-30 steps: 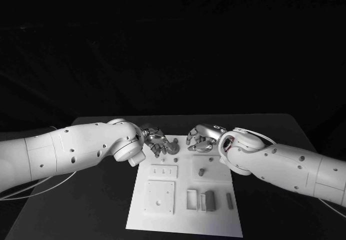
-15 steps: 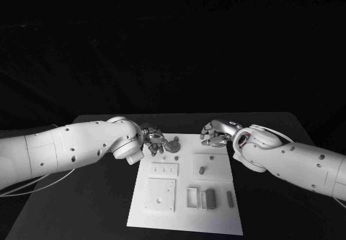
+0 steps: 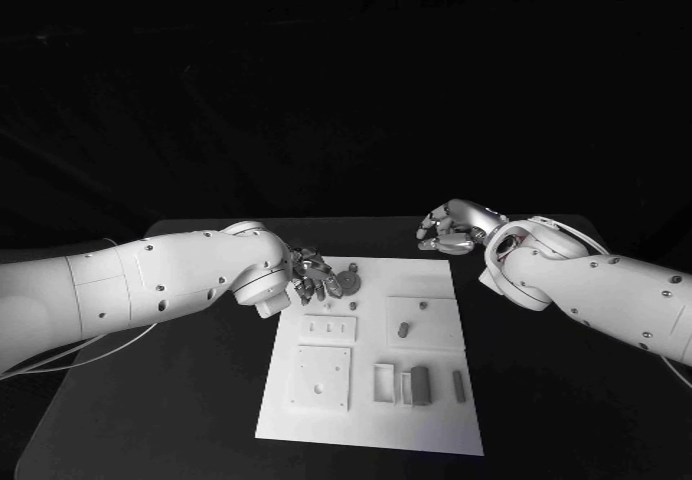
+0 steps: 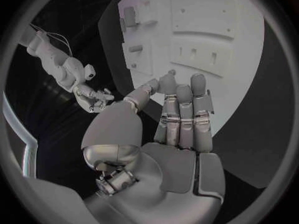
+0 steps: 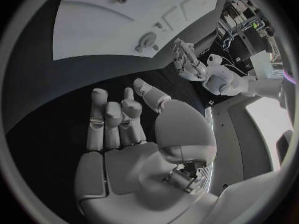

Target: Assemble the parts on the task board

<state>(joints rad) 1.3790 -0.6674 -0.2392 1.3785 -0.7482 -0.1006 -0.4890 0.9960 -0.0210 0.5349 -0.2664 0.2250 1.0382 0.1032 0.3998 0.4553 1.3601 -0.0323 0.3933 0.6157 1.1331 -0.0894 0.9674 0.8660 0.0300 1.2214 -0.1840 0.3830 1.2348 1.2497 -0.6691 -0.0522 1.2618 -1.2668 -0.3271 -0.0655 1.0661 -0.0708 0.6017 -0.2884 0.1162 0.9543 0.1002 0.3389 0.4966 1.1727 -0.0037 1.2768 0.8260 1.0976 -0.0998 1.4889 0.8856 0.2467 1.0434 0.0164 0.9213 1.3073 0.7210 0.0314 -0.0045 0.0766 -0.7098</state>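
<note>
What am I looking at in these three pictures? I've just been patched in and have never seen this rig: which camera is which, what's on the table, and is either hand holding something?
This is a robot with two white arms, each ending in a silver many-fingered hand. The head view looks down from its head at a black table. The two round pictures come from cameras at each wrist, looking over that hand's own palm.

In the middle of the table lies the white rectangular task board, with small grey parts on it: a round grey disc part near its far left corner, a short grey peg near the centre, and upright grey blocks nearer the robot.

The left hand is at the board's far left corner, beside the disc; whether it touches it I cannot tell. The right hand hangs beyond the board's far right corner, fingers curled, holding nothing.
</note>
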